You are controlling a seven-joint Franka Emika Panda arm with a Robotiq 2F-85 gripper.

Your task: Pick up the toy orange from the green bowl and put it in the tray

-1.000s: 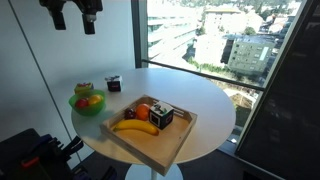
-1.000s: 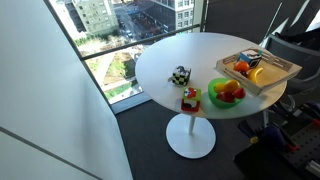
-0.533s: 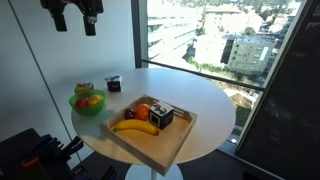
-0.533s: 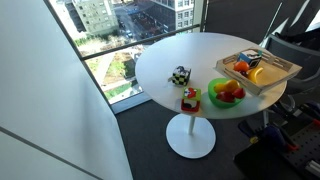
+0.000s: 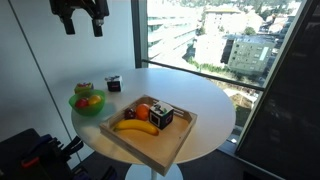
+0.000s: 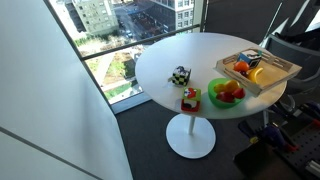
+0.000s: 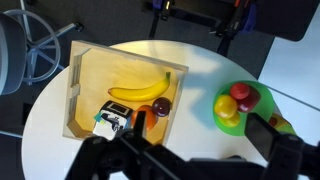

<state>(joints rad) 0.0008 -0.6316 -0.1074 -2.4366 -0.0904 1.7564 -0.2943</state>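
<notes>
The green bowl [image 7: 219, 118] stands on the round white table and holds the yellow-orange toy orange [image 7: 224, 104] beside two red fruits and a pale yellow-green one. The bowl also shows in both exterior views [image 5: 85, 110] [image 6: 222, 102]. The light wooden tray [image 7: 95, 75] [image 5: 150, 145] [image 6: 238, 80] lies next to it and holds a banana [image 7: 140, 90], a redder orange fruit, a dark plum and a small black box. My gripper [image 5: 84, 28] [image 7: 200, 135] hangs high above the table, open and empty.
A small black-and-white object [image 5: 113, 83] [image 6: 180, 75] and a red-topped toy [image 5: 84, 88] [image 6: 190, 99] stand on the table near the bowl. Tall windows border the table. Dark robot parts and cables show at the lower edges of both exterior views.
My gripper has shifted slightly sideways at the top of an exterior view, still high and open. Nothing on the table has moved.
</notes>
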